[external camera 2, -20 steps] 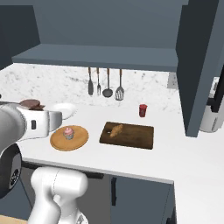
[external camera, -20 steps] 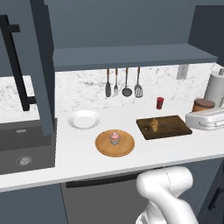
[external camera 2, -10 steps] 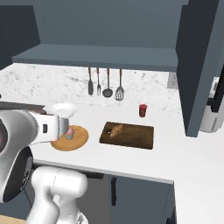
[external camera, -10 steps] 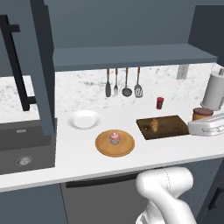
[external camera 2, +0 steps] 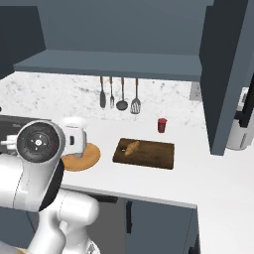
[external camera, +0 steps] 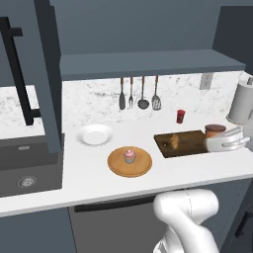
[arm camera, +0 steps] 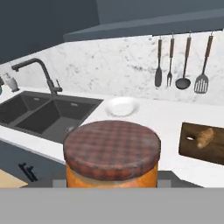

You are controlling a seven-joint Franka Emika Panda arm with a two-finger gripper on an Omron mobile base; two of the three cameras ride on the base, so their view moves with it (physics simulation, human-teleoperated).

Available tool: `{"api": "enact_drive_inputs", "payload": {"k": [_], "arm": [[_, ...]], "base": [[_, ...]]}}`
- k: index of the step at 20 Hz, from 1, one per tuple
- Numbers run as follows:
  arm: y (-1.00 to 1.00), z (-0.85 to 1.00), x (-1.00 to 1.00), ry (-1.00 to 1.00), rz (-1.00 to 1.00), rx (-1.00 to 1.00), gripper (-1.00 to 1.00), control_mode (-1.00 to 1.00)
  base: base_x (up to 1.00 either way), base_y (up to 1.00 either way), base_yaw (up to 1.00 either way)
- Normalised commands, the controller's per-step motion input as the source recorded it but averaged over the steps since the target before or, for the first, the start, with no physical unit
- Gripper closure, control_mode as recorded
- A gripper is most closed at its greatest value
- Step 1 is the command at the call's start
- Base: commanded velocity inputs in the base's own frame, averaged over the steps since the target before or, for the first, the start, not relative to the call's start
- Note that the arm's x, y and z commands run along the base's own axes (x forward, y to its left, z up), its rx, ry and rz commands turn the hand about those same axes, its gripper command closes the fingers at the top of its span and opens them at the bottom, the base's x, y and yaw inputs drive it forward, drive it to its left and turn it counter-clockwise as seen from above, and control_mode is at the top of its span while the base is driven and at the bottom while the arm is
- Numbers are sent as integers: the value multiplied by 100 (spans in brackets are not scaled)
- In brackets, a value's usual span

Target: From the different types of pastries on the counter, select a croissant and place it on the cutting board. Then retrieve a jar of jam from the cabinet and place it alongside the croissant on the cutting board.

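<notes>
My jaws hold the jam jar (arm camera: 111, 153) in the air still short of the cutting board (external camera: 190, 144). The croissant (external camera: 174, 141) already lies on its left part. Next, I judge, I lower the jar beside it and release.
</notes>
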Motion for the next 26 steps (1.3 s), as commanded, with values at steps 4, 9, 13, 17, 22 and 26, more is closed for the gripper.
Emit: {"api": "enact_drive_inputs", "payload": {"k": [4,9,13,17,22,26], "arm": [[27,-100,47,-19,10,12,100,-100],[9,-100,72,-19,8,12,100,-100],[0,-100,86,-17,2,13,100,-100],[0,-100,93,-18,0,12,100,-100],[-32,-34,83,-13,-3,4,100,-100],[-76,-2,29,-11,-25,0,100,-100]], "base": [[0,0,0],[0,0,0],[0,0,0],[0,0,0],[0,0,0],[0,0,0]]}}
